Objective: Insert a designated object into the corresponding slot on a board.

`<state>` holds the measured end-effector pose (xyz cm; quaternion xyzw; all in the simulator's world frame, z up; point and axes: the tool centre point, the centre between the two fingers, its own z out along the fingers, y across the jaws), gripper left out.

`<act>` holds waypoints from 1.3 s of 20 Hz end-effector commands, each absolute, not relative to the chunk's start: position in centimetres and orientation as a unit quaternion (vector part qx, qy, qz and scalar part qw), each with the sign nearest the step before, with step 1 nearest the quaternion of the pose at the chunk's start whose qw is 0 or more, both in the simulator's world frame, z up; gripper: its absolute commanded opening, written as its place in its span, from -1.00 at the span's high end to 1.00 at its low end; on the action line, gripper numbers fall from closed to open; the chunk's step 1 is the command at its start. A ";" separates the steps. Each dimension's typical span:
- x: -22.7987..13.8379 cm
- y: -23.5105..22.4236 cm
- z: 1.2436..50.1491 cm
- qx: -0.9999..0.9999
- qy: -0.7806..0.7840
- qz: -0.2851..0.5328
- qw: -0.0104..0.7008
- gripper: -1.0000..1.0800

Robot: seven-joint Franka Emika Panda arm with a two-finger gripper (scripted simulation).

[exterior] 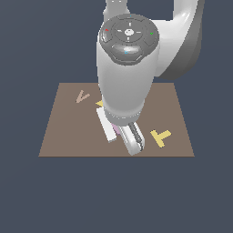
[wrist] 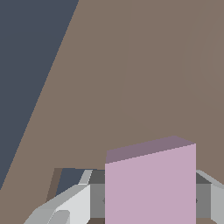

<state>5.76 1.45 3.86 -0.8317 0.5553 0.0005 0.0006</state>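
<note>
The arm stands over the middle of the brown board (exterior: 68, 136), its claw (exterior: 122, 134) lowered close to the surface. The wrist camera's housing, pale and flat (exterior: 106, 125), and the hand's body, rounded and grey-white (exterior: 133, 139), appear either side of the lilac-pink square tile (exterior: 116, 130), of which only a thin sliver shows between them in the exterior view. In the wrist view the tile (wrist: 150, 188) fills the near field, upright on edge, with grey finger pads (wrist: 97, 200) flush against both its sides, so the claw is clamped on the tile. A dark cut-out (wrist: 70, 177) with a lighter rim shows just beside the tile in that view; whether it is the square slot cannot be told. On the board a yellow T-shape (exterior: 160, 137) lies toward the exterior view's right, a pale V-shape (exterior: 82, 96) toward its left, and a yellow corner (exterior: 99, 103) peeks out beside the arm
</note>
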 end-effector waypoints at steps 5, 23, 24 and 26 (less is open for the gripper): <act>7.3 3.6 4.0 -0.792 0.610 0.000 0.001 1.00; 9.0 5.3 3.8 -0.754 0.657 0.001 0.000 1.00; 9.1 5.3 3.6 -0.754 0.657 0.001 0.000 1.00; 9.1 5.3 3.2 -0.753 0.658 0.001 0.000 1.00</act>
